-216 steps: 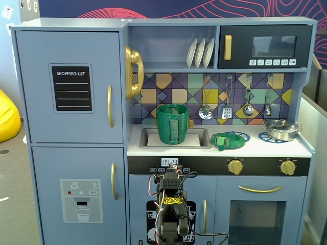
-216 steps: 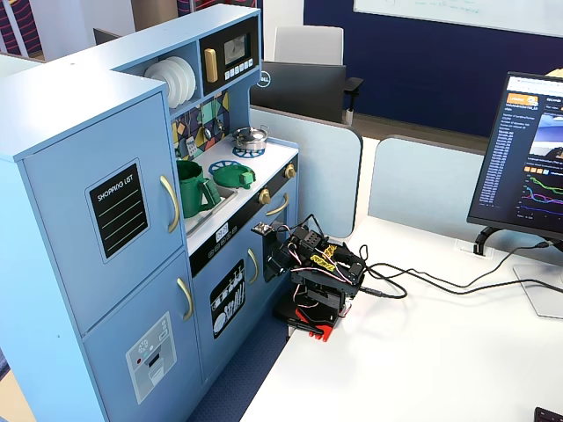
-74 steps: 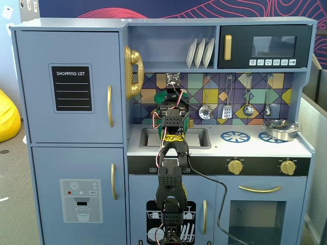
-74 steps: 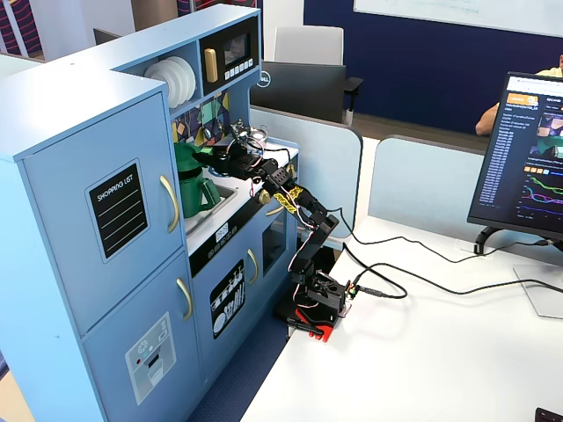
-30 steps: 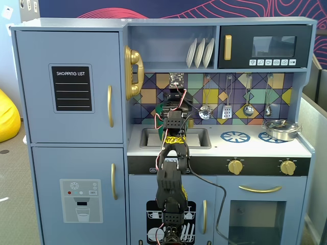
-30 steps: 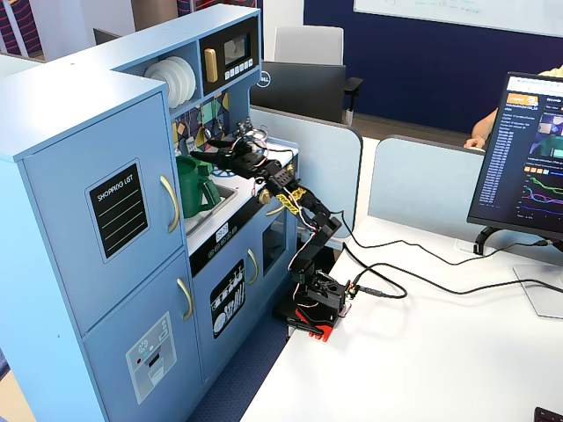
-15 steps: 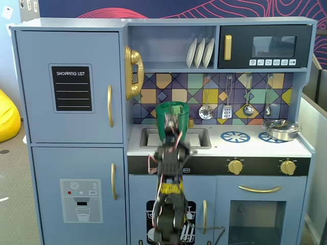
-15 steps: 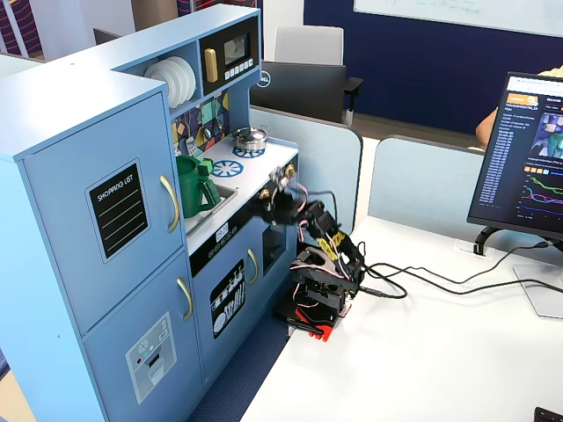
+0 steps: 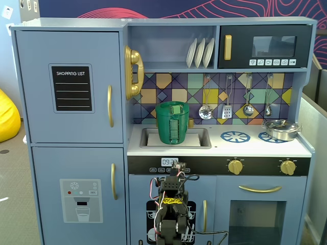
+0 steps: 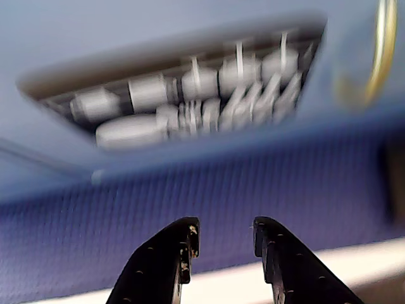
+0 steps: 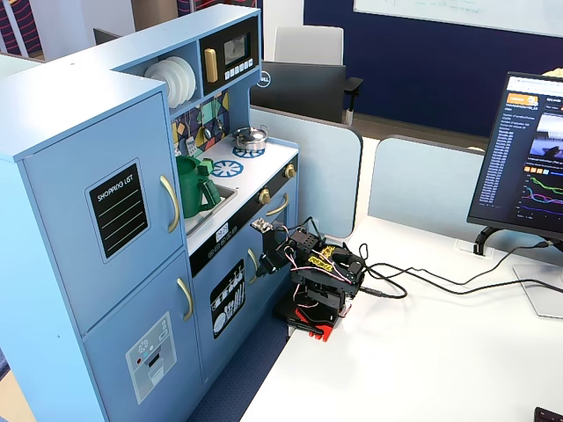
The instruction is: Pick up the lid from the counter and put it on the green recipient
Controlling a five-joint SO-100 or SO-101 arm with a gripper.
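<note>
The green recipient (image 9: 172, 127) stands upright in the sink of the white counter (image 9: 255, 148); it also shows in a fixed view (image 11: 195, 186). The green lid (image 9: 172, 105) lies on top of it, its square knob (image 9: 177, 108) showing. How squarely it sits I cannot tell. My arm (image 9: 171, 204) is folded low in front of the lower cabinet, well below the counter. In the wrist view my gripper (image 10: 224, 228) is open and empty, facing the dishwasher door print (image 10: 190, 104). It is near that door in a fixed view (image 11: 268, 258).
A low silver pot (image 9: 281, 129) sits on the right burner print. Utensils hang on the back wall (image 9: 227, 104). The arm's base (image 11: 312, 321) stands on a white desk with cables (image 11: 422, 281) and a monitor (image 11: 528, 149).
</note>
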